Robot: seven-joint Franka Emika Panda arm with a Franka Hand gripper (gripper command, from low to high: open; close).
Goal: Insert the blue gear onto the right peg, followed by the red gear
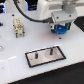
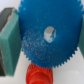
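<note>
Wrist view, nearest: blue gear (image 2: 47, 37), toothed disc filling most of the frame, pale hole at its centre, face turned toward the camera. Clamped between the gripper (image 2: 47, 40) fingers; green pad (image 2: 10, 42) pressed against one toothed edge, a second pad only partly visible at the opposite edge. Gripper closed on the blue gear.

Beyond the blue gear, same view: red gear (image 2: 39, 73), small, partly hidden by the blue disc's rim.

Exterior view, nearest the camera: grey plate (image 1: 36, 58) with black frame, lying flat on the white table (image 1: 15, 67). Two thin dark pins upright on it; right peg (image 1: 50, 51) toward the exterior view's right, bare.

Farther back: gripper (image 1: 62, 27) under the white arm body, held above the table, well apart from the plate, blue gear (image 1: 61, 27) showing between the fingers. Red gear not discernible here.

Farther still, toward the exterior view's left: small beige fixture (image 1: 19, 27) standing on the table. Dark cable (image 1: 24, 14) arching behind it.
</note>
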